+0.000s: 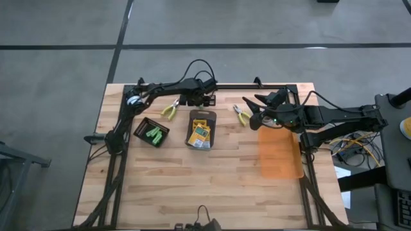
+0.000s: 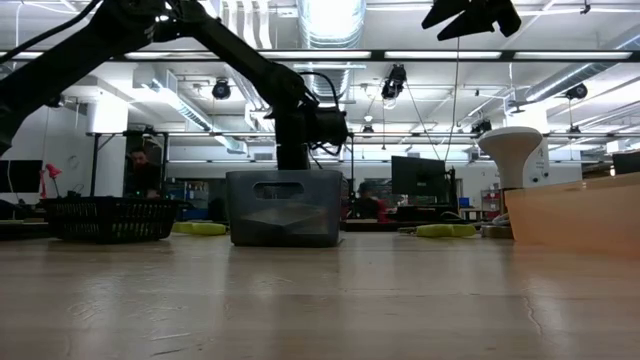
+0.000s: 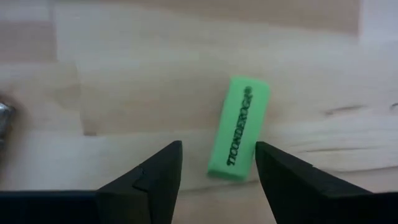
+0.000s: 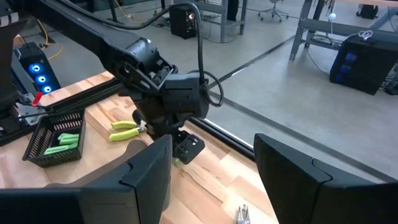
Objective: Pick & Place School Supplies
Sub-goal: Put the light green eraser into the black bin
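My left gripper (image 3: 217, 146) is open, low over the table near its far edge (image 1: 200, 101). A short bright-green stick (image 3: 239, 127) lies flat on the wood, its near end between the two fingertips, untouched. My right gripper (image 4: 211, 140) is open and raised (image 1: 252, 110) beside one yellow-green-handled pliers (image 1: 243, 115). The other pliers (image 1: 170, 109) lie left of my left gripper. Yellow-and-green crayon boxes (image 1: 201, 133) rest in the dark grey tray (image 1: 203, 114). More green sticks (image 1: 154, 135) lie in a black mesh basket (image 1: 142, 126).
An orange translucent bin (image 1: 279, 154) stands on the table's right side, in front of my right arm. The tray (image 2: 283, 208) sits in the far half near the middle, and the basket (image 2: 110, 218) at the left by the rail. The near half of the wooden table (image 1: 205, 186) is bare.
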Robot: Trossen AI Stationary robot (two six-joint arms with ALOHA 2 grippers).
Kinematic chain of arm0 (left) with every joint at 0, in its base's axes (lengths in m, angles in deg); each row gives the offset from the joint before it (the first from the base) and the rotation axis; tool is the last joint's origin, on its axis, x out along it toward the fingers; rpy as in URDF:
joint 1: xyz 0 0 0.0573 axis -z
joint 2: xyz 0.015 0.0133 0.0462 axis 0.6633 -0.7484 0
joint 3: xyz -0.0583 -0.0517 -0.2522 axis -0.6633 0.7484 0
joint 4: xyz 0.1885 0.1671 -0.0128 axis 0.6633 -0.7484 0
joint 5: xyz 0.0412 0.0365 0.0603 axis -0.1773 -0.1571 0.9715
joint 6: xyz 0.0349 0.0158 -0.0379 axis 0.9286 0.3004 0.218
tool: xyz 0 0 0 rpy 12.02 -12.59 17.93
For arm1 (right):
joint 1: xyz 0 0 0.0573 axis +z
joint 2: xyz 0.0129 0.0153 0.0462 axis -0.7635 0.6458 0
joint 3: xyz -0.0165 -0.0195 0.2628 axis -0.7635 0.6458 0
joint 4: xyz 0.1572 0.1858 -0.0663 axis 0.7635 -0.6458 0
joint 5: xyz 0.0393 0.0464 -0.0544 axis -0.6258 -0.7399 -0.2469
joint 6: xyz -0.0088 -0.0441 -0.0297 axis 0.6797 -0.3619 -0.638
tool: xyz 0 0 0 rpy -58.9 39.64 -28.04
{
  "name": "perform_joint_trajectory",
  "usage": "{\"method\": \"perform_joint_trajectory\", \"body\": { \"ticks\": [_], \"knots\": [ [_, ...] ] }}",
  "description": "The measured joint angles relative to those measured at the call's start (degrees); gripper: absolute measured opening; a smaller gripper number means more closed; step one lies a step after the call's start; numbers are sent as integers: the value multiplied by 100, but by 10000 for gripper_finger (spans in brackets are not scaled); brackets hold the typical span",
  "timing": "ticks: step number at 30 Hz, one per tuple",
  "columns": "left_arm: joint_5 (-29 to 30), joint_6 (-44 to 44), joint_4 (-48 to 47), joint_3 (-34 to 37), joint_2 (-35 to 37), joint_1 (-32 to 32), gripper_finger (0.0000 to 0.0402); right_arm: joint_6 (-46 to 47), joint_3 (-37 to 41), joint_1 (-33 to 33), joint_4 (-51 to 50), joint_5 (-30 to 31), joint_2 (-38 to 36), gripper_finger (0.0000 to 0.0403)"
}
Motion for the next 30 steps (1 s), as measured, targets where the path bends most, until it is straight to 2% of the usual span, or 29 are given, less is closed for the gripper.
{"method": "perform_joint_trajectory", "body": {
  "ticks": [14,19,24,26,30],
  "knots": [
    [228,98,35,-75,0,1,208,0,0,0,2,0,1,224],
    [252,312,598,-147,0,0,208,0,0,0,2,0,0,224],
    [-203,338,1404,-146,0,-2,208,0,0,0,0,0,1,224],
    [-442,327,1586,-133,0,-2,209,0,0,0,2,2,1,224],
    [-533,226,1675,-131,0,2,208,0,0,0,1,0,1,224]
  ]
}}
